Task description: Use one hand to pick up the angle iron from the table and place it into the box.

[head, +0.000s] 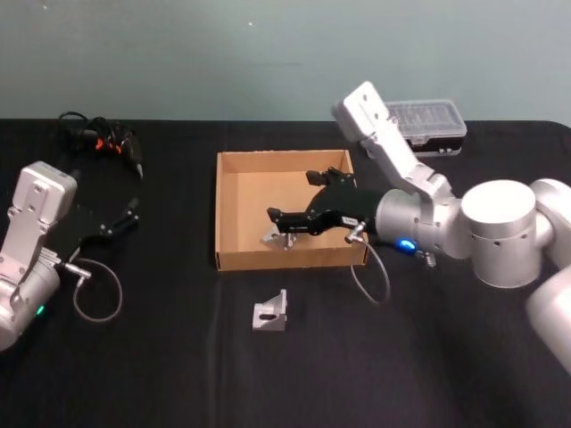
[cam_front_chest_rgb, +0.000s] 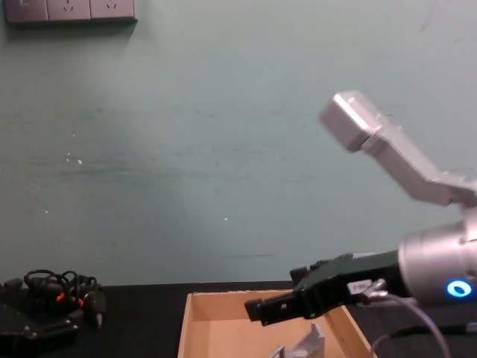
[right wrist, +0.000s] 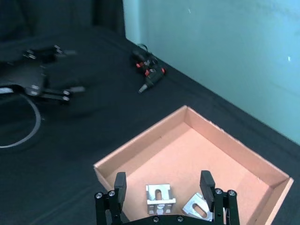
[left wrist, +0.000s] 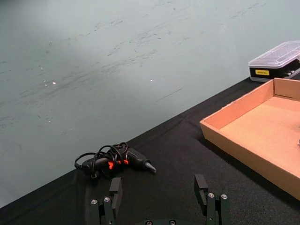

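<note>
In the head view, the angle iron (head: 270,312) lay on the black tabletop (head: 178,374), just in front of the box (head: 234,259), and nothing touched it. The right gripper (head: 291,195) hung over the box with its fingers spread and nothing in them. A second piece (head: 278,236) sat on the box floor under it. The left gripper (head: 120,218) rested far off at the left side. A clear-lidded case (head: 428,125) stood behind the box.

In the left wrist view, the left gripper (left wrist: 158,187) had its fingers (left wrist: 115,187) apart and empty. A black tool (left wrist: 117,161) with a tangled cord lay near the wall.

In the right wrist view, the right gripper (right wrist: 162,183) was wide open above the box (right wrist: 140,145). The second piece (right wrist: 159,199) and a third piece (right wrist: 199,206) lay side by side on the cardboard floor.

In the chest view, the right gripper (cam_front_chest_rgb: 270,298) reached in over the box (cam_front_chest_rgb: 216,321).

The angle iron looked like hard, shiny metal. I think it was stiff, a bit heavy for so small a thing, and would not break. It could slip, because it looked smooth. The best place to take it seemed to be across one flat wing, with a finger on each face, well away from the sloped side.
</note>
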